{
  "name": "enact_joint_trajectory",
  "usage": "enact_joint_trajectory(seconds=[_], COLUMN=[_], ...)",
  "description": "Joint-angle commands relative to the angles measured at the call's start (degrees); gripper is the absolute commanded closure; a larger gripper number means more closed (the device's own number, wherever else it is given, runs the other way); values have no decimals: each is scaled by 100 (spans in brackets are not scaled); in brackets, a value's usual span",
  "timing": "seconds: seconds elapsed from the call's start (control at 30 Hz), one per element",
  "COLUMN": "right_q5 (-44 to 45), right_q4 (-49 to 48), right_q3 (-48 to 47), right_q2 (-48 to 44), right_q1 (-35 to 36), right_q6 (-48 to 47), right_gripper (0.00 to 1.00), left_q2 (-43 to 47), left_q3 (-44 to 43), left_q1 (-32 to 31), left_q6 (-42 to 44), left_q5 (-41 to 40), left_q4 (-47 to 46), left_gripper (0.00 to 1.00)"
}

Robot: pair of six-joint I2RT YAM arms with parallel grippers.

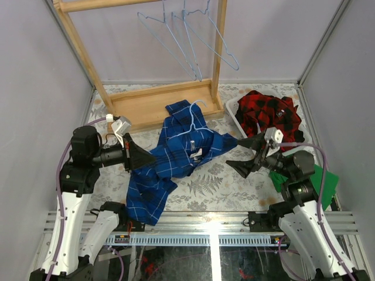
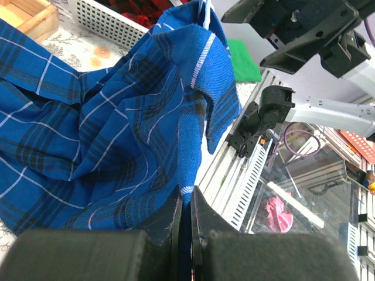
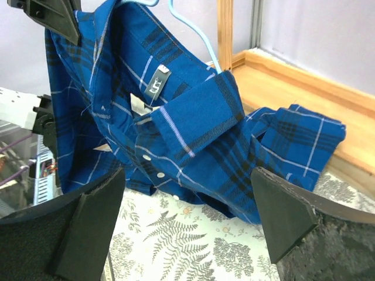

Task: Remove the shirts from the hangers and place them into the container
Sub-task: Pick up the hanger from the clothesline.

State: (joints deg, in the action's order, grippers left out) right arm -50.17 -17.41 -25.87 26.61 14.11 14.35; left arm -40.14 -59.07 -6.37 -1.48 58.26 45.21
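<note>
At the tabletop's middle, the soft blue plaid shirt drapes in rumpled folds, its collar on a thin light-blue wire hanger. The left gripper reaches in level from the left, jaws clamped on the shirt's edge. The right gripper points in from the right, jaws wide apart. At far right, the white lattice container holds a red-and-black plaid shirt.

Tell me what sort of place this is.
Probably a robot lab cell staged as a laundry corner: plain panel walls box in the table, a wooden rack holds wire hangers, and a white basket holds a red plaid shirt.
</note>
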Motion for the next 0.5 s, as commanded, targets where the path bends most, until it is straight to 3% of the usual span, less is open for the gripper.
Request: enact_joint_trajectory(seconds=[0.0, 0.1, 0.17, 0.3, 0.4, 0.47], right_q5=[-388, -174, -161, -284, -882, -1488], right_q4=[148, 108, 32, -129, -272, -390], right_q3=[-510, -514, -455, -307, -302, -256], right_q2=[611, 850, 895, 1008, 1289, 1579], right_q1=[30, 28, 22, 23, 27, 24], right_q6=[144, 238, 244, 238, 340, 497], right_gripper=[6, 8, 8, 7, 7, 7], left_q2=[-170, -289, -410, -669, -669, -647], left_q3=[162, 290, 391, 615, 687, 687], left_q1=[-44, -196, -450, -1690, -2541, -2673], left_q6=[194, 150, 21, -359, -716, -832], left_q5=[999, 911, 399, -590, -1182, -1310], left_q4=[-237, -378, -458, -979, -1566, -1838], left_gripper=[100, 100, 100, 100, 100, 100])
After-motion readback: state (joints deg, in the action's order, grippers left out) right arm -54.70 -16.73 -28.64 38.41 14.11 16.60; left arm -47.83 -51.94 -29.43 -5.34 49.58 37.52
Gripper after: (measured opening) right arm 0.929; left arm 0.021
